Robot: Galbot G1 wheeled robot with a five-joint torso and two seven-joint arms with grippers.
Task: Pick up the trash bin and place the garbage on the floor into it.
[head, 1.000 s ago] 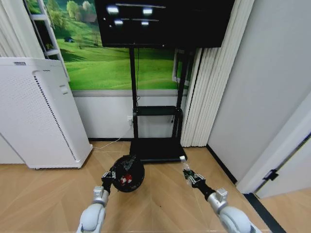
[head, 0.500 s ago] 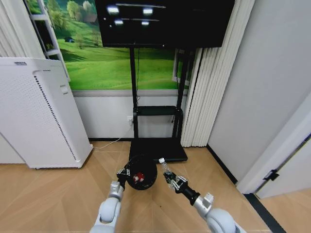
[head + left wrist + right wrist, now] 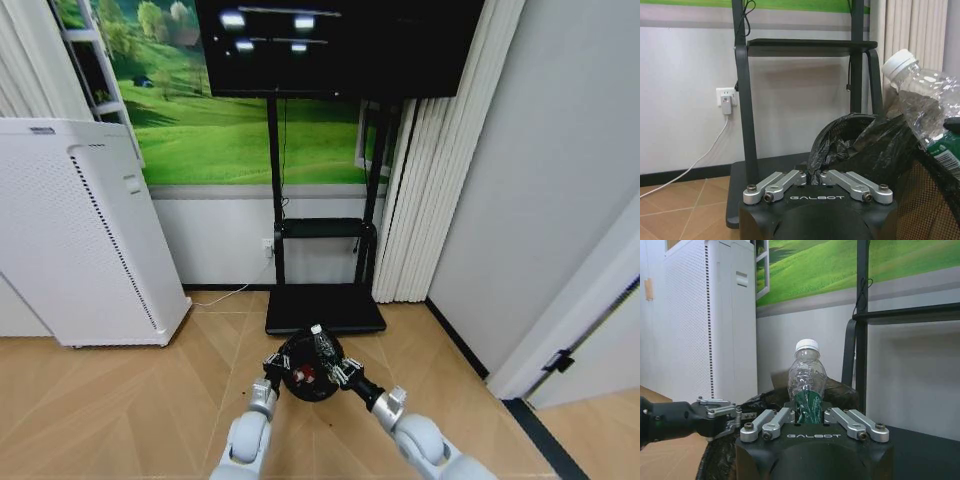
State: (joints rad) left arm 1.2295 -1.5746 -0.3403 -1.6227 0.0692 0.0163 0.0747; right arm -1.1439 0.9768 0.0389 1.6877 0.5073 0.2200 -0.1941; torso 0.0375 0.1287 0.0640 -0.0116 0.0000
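Both grippers converged: right gripper (image 3: pixel 335 372) holds bottle (image 3: pixel 322 344) over trash bin (image 3: pixel 300 385).

Glossy crinkled plastic liner (image 3: pixel 860 145); clear crumpled bottle (image 3: pixel 807 385), probably plastic.

One black bin (image 3: pixel 306 372) with a bag liner is sitting above the wooden floor, and two grippers are meeting at it, the left one (image 3: pixel 274 366) and the right one (image 3: pixel 340 372). One clear bottle (image 3: pixel 807 387) with a white cap and green label is showing, and one red piece (image 3: pixel 310 375) is lying inside the bin. One white perforated appliance (image 3: pixel 75 235), one dark screen (image 3: pixel 335 45) on one black stand (image 3: pixel 322 250), and one white wall plug (image 3: pixel 726 102) are standing behind.
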